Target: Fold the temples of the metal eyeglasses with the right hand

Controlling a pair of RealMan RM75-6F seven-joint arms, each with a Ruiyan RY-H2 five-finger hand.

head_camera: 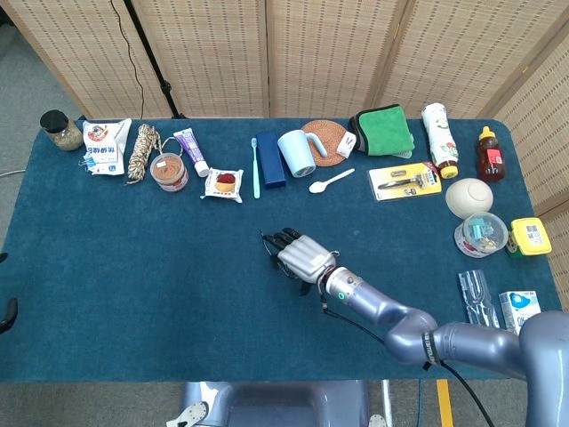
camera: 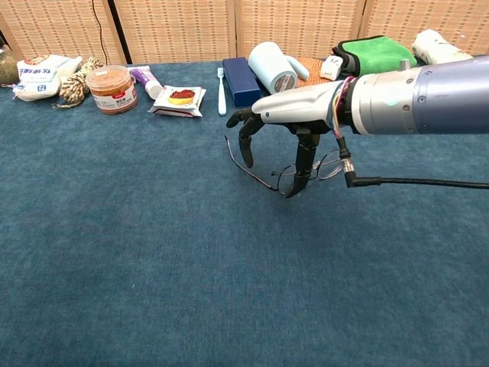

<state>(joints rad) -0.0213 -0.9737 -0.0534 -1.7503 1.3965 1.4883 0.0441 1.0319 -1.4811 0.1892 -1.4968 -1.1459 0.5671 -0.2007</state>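
Note:
The metal eyeglasses (camera: 309,171) lie on the blue table (camera: 153,252), lenses toward the right. One thin temple (camera: 246,166) stretches out to the left and away; its tip also shows in the head view (head_camera: 266,241). My right hand (camera: 284,115) hovers palm down over the frame. Its fingers (camera: 246,145) hang over the open temple. Its thumb (camera: 299,167) reaches down to the rim of the nearer lens. In the head view the right hand (head_camera: 300,256) covers most of the glasses. Nothing is gripped. The other temple is folded behind the lenses.
A blue box (camera: 242,80), a toothbrush (camera: 221,90), a white mug (camera: 272,69) and a snack pack (camera: 179,99) stand just behind the hand. More items line the back edge. A white oval object (head_camera: 468,197), containers and a milk carton (head_camera: 521,313) sit at the right.

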